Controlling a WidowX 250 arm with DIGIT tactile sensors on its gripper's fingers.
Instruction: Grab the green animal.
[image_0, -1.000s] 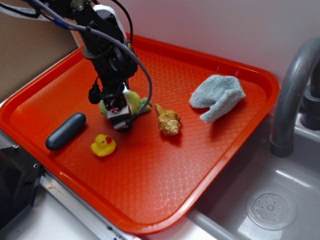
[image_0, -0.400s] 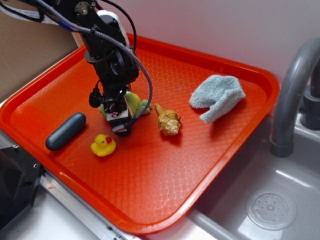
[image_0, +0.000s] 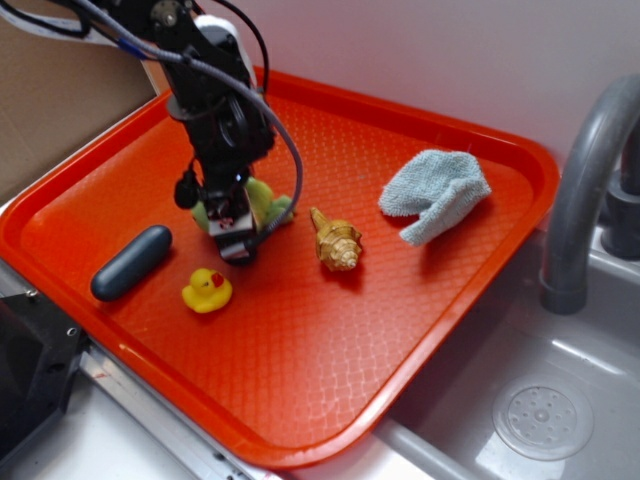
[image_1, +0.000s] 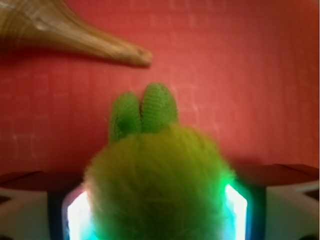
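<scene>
The green animal (image_0: 268, 200), a fuzzy yellow-green plush turtle, is on the left half of the orange tray (image_0: 330, 350), mostly hidden behind the arm. My gripper (image_0: 232, 228) reaches straight down over it. In the wrist view the round shell (image_1: 157, 185) fills the whole gap between my fingers (image_1: 30, 212), touching both lit pads. Its two duller green flippers (image_1: 145, 110) stick out ahead. The gripper (image_1: 156, 212) is shut on the turtle.
A tan spiral seashell (image_0: 335, 243) lies just right of the gripper, its tip showing in the wrist view (image_1: 100, 47). A yellow rubber duck (image_0: 207, 290) and a dark oblong object (image_0: 131, 262) lie in front and to the left. A blue cloth (image_0: 437, 192) lies at the back right. A grey faucet (image_0: 585, 190) stands over the sink (image_0: 560, 350) on the right.
The gripper has shifted slightly up and to the left, and the turtle has moved with it. The duck, shell and cloth have stayed put.
</scene>
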